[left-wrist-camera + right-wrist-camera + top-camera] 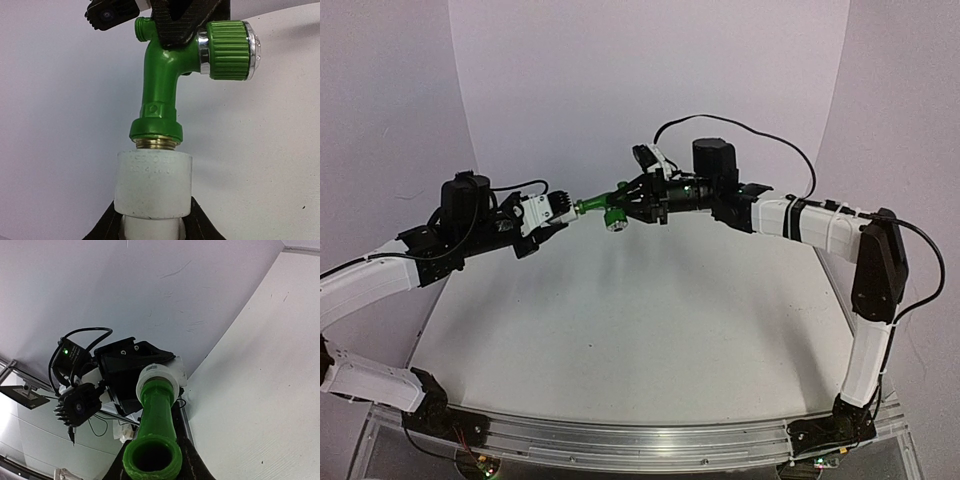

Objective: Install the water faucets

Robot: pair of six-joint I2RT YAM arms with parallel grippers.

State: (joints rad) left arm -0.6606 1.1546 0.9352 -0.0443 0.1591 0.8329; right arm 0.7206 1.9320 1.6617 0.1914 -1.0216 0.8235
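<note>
The left gripper is closed narrowly on the white fitting. Its two black fingers press the fitting's sides at the bottom of the left wrist view. The right gripper is clamped tight on the green tap, with its dark fingers pinching the body beside the ribbed knob.

There is one tap and one fitting, held between two grippers. They meet in the air at the upper centre of the overhead view. The tap's collar sits against the fitting's top, and a thin brass thread shows between them.

Below them lies a plain white table, with a metal rail along the bottom edge of the frame. Pale flat walls close the scene behind.
</note>
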